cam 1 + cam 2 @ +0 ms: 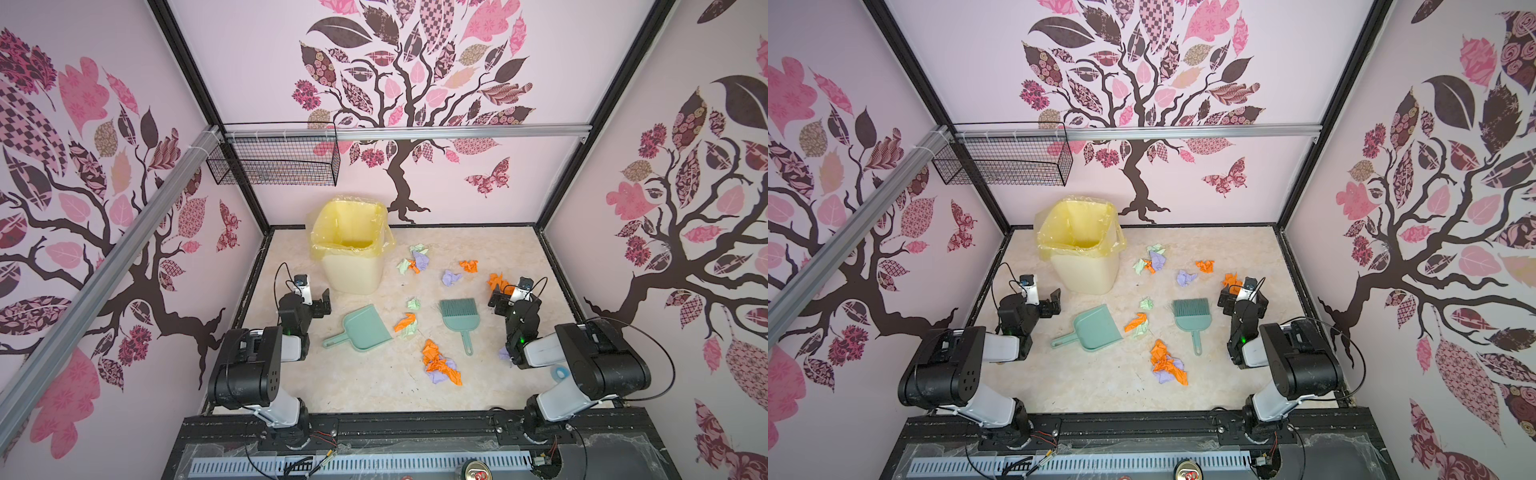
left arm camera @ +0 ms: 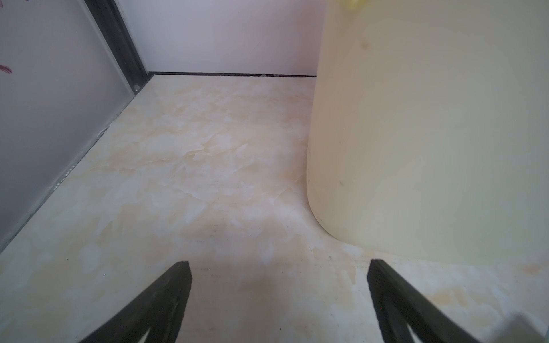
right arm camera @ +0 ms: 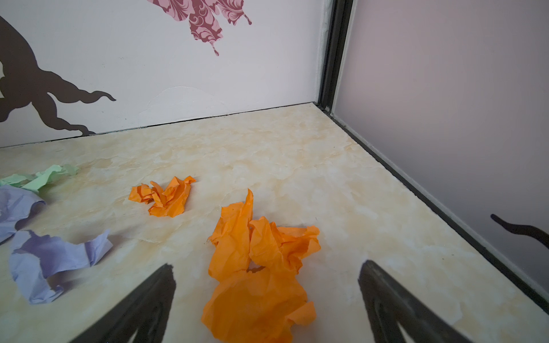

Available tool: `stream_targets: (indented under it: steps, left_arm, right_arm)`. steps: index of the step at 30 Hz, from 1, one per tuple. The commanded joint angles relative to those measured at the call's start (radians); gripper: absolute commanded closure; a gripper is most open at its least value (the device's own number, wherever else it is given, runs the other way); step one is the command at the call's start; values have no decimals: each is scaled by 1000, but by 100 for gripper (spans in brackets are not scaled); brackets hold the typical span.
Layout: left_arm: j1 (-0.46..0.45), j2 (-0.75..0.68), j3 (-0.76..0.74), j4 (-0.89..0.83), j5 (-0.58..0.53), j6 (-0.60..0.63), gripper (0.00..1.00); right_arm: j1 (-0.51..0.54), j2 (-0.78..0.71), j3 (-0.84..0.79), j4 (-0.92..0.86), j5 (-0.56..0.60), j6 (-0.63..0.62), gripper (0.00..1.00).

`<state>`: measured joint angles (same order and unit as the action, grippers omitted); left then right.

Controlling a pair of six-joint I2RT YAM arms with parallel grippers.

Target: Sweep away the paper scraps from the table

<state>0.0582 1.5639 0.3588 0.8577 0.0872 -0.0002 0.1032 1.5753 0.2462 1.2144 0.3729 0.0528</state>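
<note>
The left end effector and right end effector both stand wide open, gripping nothing. In both top views the paper scraps lie scattered over the centre and right of the table.

Left claw and right claw wide open, empty, low, well apart.

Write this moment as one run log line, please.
left gripper: open, empty | right gripper: open, empty | paper scraps: scattered on table | dustpan, brush: lying untouched
</note>
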Motion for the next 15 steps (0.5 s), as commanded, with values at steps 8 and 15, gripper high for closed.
stream_targets:
  steps: [8,15]
  left_arm:
    - [-1,-8,21,14,-9,-4,3]
    - [-1,-8,21,16,-9,-4,3]
  right_arm:
    - [0,-3,19,4,3,9,1]
    - [0,-5,17,5,3,8,1]
